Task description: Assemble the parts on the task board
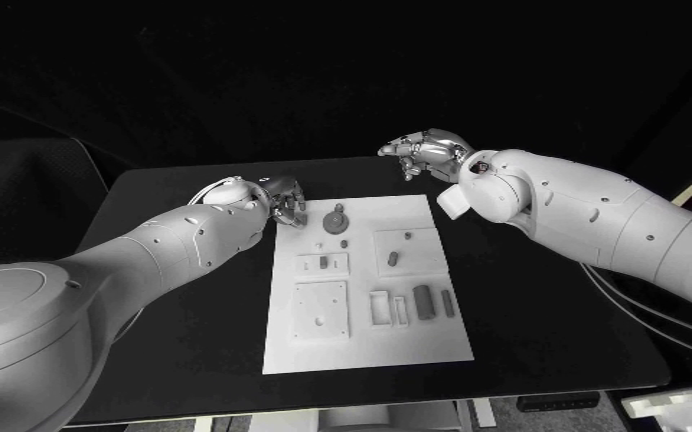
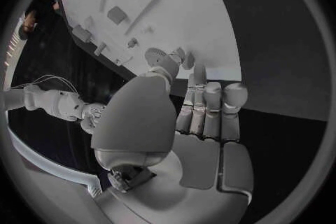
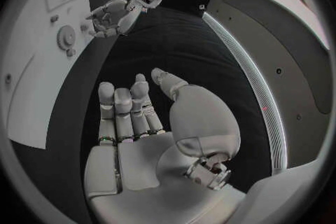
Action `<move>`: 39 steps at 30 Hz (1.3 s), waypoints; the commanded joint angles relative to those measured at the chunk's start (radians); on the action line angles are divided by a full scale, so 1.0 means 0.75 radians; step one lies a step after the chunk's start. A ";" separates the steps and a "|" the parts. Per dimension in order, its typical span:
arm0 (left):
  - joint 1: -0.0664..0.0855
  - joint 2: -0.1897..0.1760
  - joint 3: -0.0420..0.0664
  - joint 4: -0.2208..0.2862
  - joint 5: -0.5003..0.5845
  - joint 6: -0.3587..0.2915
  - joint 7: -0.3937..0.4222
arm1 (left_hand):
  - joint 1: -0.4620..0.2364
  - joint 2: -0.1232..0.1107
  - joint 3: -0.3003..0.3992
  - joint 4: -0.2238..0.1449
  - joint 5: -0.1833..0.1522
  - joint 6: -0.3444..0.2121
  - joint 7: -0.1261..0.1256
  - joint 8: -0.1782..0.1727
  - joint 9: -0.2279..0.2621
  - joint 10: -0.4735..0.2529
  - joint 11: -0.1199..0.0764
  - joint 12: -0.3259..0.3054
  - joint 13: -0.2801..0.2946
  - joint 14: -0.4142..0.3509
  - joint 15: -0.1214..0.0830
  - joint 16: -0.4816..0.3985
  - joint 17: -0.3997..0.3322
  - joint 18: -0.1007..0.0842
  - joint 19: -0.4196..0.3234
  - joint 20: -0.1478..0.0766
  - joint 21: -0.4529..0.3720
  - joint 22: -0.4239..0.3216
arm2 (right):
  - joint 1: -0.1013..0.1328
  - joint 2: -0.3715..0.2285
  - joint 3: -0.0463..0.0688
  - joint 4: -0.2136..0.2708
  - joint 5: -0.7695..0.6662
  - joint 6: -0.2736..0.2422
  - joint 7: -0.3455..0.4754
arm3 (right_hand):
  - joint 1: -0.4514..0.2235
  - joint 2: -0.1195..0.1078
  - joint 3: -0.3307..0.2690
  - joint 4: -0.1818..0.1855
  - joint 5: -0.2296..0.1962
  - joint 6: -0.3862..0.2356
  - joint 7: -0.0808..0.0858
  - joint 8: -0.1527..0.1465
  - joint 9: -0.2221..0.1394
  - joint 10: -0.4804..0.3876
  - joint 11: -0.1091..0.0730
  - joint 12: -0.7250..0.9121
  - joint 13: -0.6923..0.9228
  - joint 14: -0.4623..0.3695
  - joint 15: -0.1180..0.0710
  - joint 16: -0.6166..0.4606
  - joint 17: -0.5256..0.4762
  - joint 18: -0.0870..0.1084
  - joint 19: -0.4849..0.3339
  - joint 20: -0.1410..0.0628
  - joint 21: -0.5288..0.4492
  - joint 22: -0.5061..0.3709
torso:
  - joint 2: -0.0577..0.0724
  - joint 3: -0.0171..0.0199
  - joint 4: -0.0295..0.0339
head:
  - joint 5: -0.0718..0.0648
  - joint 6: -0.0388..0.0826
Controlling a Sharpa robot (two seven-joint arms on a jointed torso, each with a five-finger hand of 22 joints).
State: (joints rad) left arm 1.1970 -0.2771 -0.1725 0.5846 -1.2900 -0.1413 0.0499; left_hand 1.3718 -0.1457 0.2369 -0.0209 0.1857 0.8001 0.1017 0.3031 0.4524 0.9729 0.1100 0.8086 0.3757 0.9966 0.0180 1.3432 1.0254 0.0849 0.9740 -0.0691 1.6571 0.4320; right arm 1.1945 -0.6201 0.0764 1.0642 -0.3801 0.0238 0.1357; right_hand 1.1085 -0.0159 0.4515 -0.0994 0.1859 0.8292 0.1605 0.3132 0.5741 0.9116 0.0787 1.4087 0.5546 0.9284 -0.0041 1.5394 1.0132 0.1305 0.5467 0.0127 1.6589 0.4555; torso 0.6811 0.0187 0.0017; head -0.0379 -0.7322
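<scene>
Head view: the task board [image 1: 364, 337] lies in the centre of the frame on the black bench [image 1: 534, 292], long side running away from me. My left robot hand [image 1: 277, 199] sits at the board's upper left corner, fingers curled down by the board edge; I cannot tell whether they hold anything. In the left wrist view the fingertips [image 2: 211, 91] sit right at the board rim, close to the round part [image 2: 162, 57].

My right robot hand [image 1: 424, 155] hovers off the board's upper right corner, above the bench, holding nothing. Right wrist view confirms: its fingers [image 3: 125, 105] are partly bent and side by side, palm bare.

On the board: the round part [image 1: 336, 221] near the upper edge, a dark elongated part [image 1: 424, 301] right of centre, and a raised square plate [image 1: 320, 310] lower left.
</scene>
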 commanded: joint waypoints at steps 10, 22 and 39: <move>0.002 0.017 0.001 -0.005 0.021 0.016 -0.001 | -0.014 0.009 0.007 0.012 0.007 -0.017 -0.002 0.006 -0.004 -0.001 0.001 0.009 0.004 0.001 0.005 0.010 0.003 0.133 0.003 -0.003 0.071 0.003 | 0.006 -0.001 0.001 0.014 -0.013 0.002 0.008 | -0.005 -0.010 0.002 -0.004 -0.004 -0.005 0.005 0.007 0.000 -0.012 -0.001 0.007 0.002 -0.003 -0.006 0.008 0.002 0.003 -0.007 -0.001 0.138 -0.001 | 0.003 -0.0007 -0.0017 | -0.004 -0.002; 0.001 0.027 0.001 -0.042 0.021 0.015 0.000 | -0.003 0.025 0.030 0.012 0.009 -0.012 0.002 0.012 -0.003 0.005 0.001 0.017 0.008 0.003 0.002 0.017 0.005 0.136 0.006 -0.007 0.077 0.006 | 0.014 -0.006 0.001 0.022 -0.014 -0.003 0.008 | -0.006 -0.010 0.002 -0.004 -0.004 -0.005 0.005 0.007 0.000 -0.013 -0.001 0.007 0.002 -0.003 -0.006 0.008 0.002 0.003 -0.007 -0.001 0.138 -0.001 | 0.003 0.0010 -0.0010 | -0.008 -0.007; 0.000 0.039 0.001 -0.068 0.039 0.020 0.015 | -0.002 0.031 0.038 0.013 0.009 -0.006 0.002 0.017 -0.001 0.009 0.000 0.022 0.010 0.006 0.000 0.021 0.006 0.138 0.008 -0.008 0.081 0.008 | 0.022 -0.007 0.001 0.032 -0.018 -0.009 0.008 | -0.006 -0.010 0.003 -0.005 -0.004 -0.005 0.005 0.007 0.000 -0.013 -0.001 0.007 0.002 -0.003 -0.006 0.008 0.002 0.003 -0.007 -0.001 0.139 -0.001 | 0.011 0.0021 -0.0034 | -0.016 -0.017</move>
State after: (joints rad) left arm 1.1965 -0.2521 -0.1725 0.5337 -1.2705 -0.1367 0.0504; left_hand 1.3698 -0.1328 0.2602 -0.0111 0.1890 0.7930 0.1017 0.3107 0.4507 0.9720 0.1082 0.8201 0.3820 0.9966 0.0180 1.3554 1.0285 0.0850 0.9777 -0.0695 1.6571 0.4371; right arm 1.2106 -0.6259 0.0764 1.0850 -0.3856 0.0158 0.1351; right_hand 1.1085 -0.0158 0.4515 -0.0994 0.1859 0.8305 0.1592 0.3132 0.5741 0.9079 0.0750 1.4086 0.5550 0.9280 -0.0037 1.5394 1.0137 0.1305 0.5467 0.0127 1.6589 0.4554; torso 0.6886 0.0200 -0.0005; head -0.0491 -0.7432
